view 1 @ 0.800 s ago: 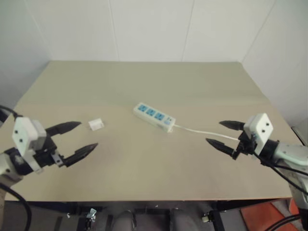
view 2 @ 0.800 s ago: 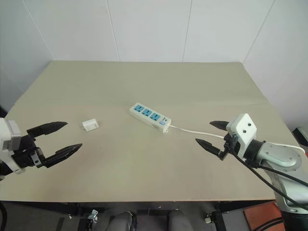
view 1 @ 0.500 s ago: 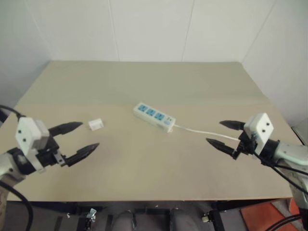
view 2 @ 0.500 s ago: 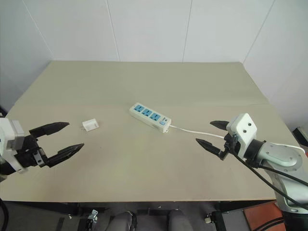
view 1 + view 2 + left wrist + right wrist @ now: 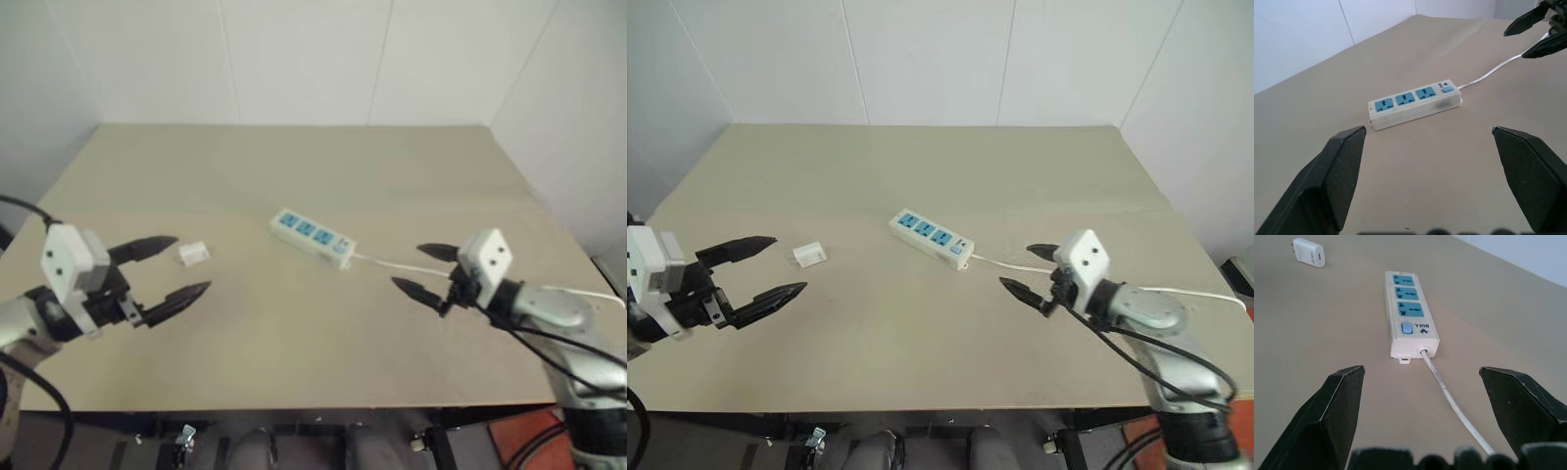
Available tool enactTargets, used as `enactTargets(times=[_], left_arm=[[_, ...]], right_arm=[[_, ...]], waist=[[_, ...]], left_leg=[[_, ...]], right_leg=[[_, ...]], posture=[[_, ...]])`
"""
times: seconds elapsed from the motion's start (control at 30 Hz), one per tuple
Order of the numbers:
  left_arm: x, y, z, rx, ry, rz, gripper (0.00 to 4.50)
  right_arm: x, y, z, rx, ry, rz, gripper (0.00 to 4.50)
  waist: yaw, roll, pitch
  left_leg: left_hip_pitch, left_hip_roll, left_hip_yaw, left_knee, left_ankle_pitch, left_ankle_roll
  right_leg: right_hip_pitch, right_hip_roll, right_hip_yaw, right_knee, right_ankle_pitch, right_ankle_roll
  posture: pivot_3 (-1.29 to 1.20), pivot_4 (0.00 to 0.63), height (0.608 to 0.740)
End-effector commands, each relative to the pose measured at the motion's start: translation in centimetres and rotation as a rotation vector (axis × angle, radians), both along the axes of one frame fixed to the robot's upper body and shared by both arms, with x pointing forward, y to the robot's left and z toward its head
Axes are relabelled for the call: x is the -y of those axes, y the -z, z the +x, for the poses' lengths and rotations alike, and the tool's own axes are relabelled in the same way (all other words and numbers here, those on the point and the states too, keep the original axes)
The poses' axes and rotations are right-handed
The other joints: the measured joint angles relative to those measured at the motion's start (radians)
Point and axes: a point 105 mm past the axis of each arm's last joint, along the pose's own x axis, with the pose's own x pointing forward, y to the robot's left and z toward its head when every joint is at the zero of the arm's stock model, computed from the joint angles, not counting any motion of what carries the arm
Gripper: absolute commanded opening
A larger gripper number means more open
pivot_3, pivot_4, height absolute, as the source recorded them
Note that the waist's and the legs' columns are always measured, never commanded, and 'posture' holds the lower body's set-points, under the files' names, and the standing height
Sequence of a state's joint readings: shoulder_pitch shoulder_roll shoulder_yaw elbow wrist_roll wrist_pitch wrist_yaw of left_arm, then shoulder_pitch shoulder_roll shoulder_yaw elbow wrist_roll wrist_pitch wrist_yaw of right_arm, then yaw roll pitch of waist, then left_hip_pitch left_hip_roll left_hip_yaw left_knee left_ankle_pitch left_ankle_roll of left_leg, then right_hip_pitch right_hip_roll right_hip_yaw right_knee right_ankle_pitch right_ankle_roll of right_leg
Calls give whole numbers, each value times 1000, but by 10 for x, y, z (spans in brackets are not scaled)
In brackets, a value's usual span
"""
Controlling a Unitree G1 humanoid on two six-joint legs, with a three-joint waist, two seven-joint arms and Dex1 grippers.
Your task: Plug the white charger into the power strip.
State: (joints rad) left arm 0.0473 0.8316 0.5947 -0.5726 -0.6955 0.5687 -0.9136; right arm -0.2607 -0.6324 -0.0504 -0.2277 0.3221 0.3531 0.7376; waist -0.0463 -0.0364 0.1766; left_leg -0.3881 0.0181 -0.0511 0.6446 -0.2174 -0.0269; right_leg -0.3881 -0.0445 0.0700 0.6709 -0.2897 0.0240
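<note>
From the head views we see the whole tan table [image 5: 921,323]: the power strip [image 5: 931,238] lies near its middle, set diagonally, and the white charger [image 5: 809,255] lies flat on the table to the robot's left of it, apart from it. The right wrist view adds detail: three blue socket faces in a row, a blue switch [image 5: 1406,328] at the end nearest the right gripper, and two metal prongs on the charger [image 5: 1309,251] pointing away from the strip. The left wrist view shows the strip [image 5: 1413,104] from its long side with the tips of the right gripper [image 5: 1536,29] beyond it, but not the charger.

The thin white cord [image 5: 1004,260] leaves the switch end and runs across the table towards the right arm. White wall panels stand behind the table. Nothing lies between either gripper and the strip or the charger.

Our left gripper [image 5: 759,266] hovers just beside the charger, fingers spread wide and empty. Our right gripper [image 5: 1027,270] hovers over the cord a little short of the switch end, also spread wide with nothing between its fingers.

Compared with a moment ago, the right gripper has moved noticeably closer to the strip along the cord, and the left gripper has edged nearer the charger. The strip and charger lie where they did.
</note>
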Motion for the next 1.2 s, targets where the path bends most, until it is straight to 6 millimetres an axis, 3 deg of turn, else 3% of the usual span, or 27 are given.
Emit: enactTargets(times=[0.03,0.17,0.37,0.47,0.6,0.83,1.07,1.2], left_arm=[[7,-8,0,35,27,10,4500],[10,-10,1,42,41,6,4500],[12,-11,1,46,44,3,4500],[13,-12,0,49,46,2,4500],[13,-12,-1,49,46,1,4500],[14,-13,-2,48,60,2,4500],[17,-13,-2,36,84,3,4500],[17,-13,-1,29,88,2,4500]], right_arm=[[-7,7,28,33,68,-13,4433],[-23,17,48,17,52,-16,4433],[-31,51,73,-102,63,-87,4433],[-30,60,76,-133,58,-101,3876],[-28,67,76,-165,45,-102,2453],[-25,71,67,-189,1,-118,131],[-32,52,41,-138,-88,-110,12],[-33,50,10,-144,-130,-115,12]], waist=[[0,0,0],[2,0,0],[2,1,0],[1,1,0],[0,1,0],[0,1,0],[2,1,0],[4,1,0]], left_leg=[[0,0,0,0,0,0],[-1,0,0,0,0,0],[-2,0,0,-1,-1,1],[-2,0,0,-2,-1,1],[0,0,0,-2,-1,1],[0,0,-1,-2,-1,1],[-1,0,-1,-2,-1,1],[-2,0,-1,-2,-2,1]], right_leg=[[0,0,0,0,0,0],[-1,0,0,0,0,0],[-2,-1,-1,-1,0,0],[-2,-1,-1,-2,0,0],[0,0,-1,-2,1,0],[-1,0,-1,-2,1,0],[-1,-1,-1,-2,1,0],[-1,0,-1,-4,1,0]], posture=[[0,150,740],[0,150,740],[0,150,740],[0,150,740],[0,150,740],[0,150,740],[0,150,740],[0,150,740]])
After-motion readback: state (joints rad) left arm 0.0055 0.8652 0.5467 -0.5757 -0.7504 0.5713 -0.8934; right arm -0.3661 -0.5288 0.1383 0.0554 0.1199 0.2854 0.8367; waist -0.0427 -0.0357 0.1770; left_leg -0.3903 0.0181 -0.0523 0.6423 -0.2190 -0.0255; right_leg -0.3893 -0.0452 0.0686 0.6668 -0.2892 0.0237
